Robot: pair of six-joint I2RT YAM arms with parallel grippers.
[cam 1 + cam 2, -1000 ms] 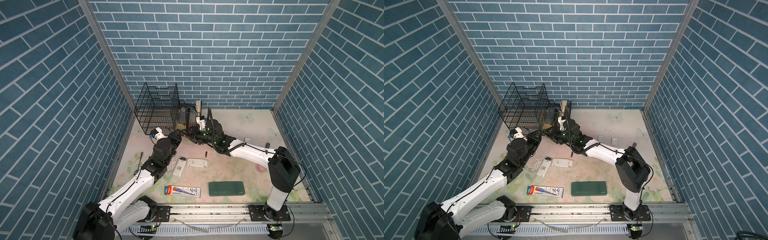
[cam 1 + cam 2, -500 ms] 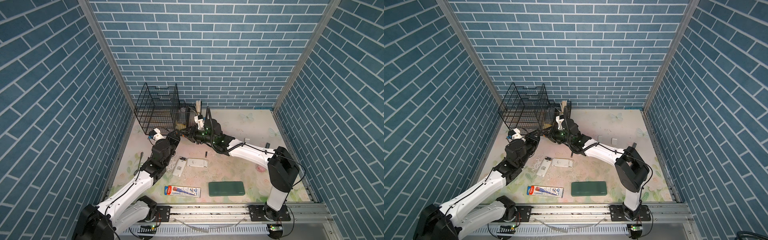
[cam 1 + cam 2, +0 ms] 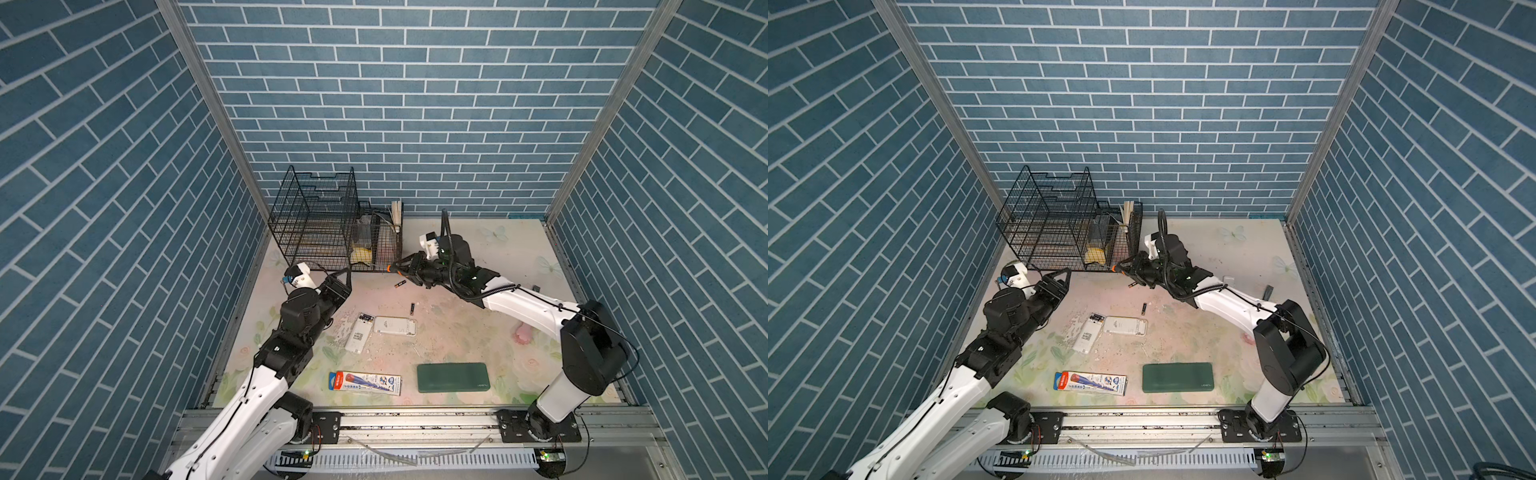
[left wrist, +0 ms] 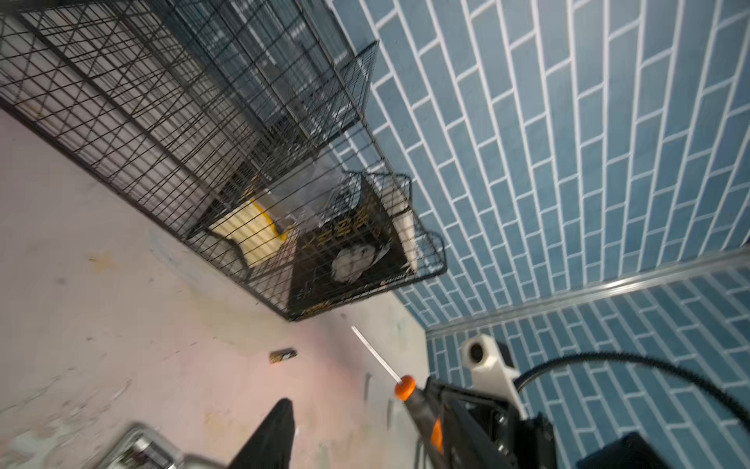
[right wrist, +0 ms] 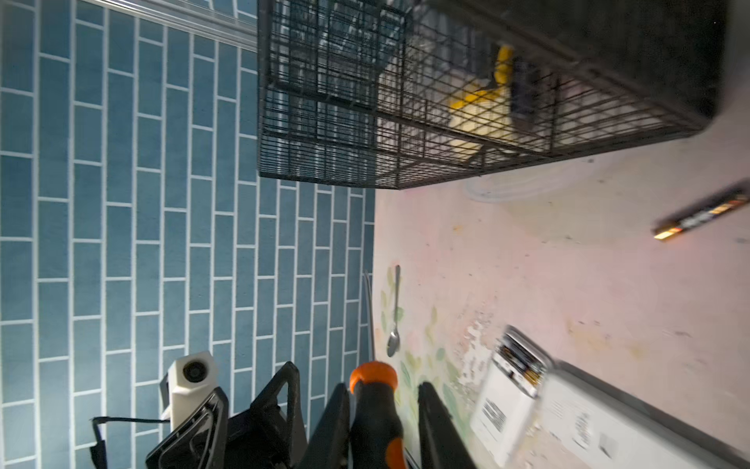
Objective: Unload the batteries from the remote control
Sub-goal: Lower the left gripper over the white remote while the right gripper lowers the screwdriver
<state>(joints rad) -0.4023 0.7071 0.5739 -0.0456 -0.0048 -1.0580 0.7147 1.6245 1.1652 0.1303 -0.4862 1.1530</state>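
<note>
The right gripper (image 5: 383,422) is clamped on the orange-and-black screwdriver (image 5: 375,410) near the back of the counter (image 3: 478,332), just in front of the wire basket (image 3: 376,241) — its shaft pointing toward the left wall. The left gripper (image 3: 338,276) hovers with jaws parted and nothing between them, close to the wire rack (image 3: 311,216). Two batteries lie loose on the counter, one (image 3: 400,284) just beside the screwdriver and another (image 3: 412,308) nearer the middle, while the white remote control (image 3: 358,332) lies with its compartment open — at least one dark cell visible inside — its cover (image 3: 395,326) touching it.
</note>
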